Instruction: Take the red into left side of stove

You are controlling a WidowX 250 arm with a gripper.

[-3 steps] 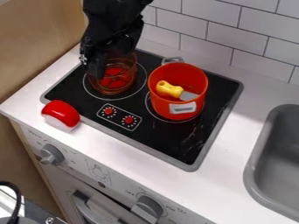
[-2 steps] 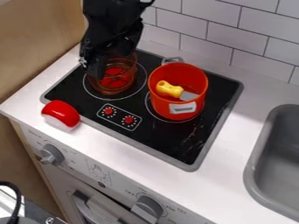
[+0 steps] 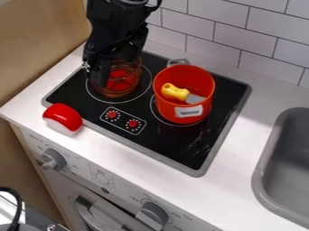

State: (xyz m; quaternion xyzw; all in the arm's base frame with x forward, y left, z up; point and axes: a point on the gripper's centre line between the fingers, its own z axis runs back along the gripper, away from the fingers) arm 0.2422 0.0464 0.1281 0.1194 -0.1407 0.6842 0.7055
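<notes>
My black gripper [image 3: 106, 74] hangs over the left burner of the stove [image 3: 176, 143], in front of a clear amber bowl or pot [image 3: 125, 93]. Red shows through the bowl's wall, and part of the bowl is hidden behind the gripper. On the counter, at the stove's front left corner, lies a red and white toy piece [image 3: 63, 117], apart from the gripper. I cannot tell how the gripper's fingers stand.
An orange-red pot [image 3: 164, 101] stands on the right burner, with a yellow-handled toy knife [image 3: 175, 92] inside. A grey sink [image 3: 269, 178] is at the right. The tiled wall [image 3: 239, 28] rises behind the stove.
The gripper has shifted slightly and tilted more upright at the left burner. The red and white piece, the bowl and the orange-red pot have stayed in place.
</notes>
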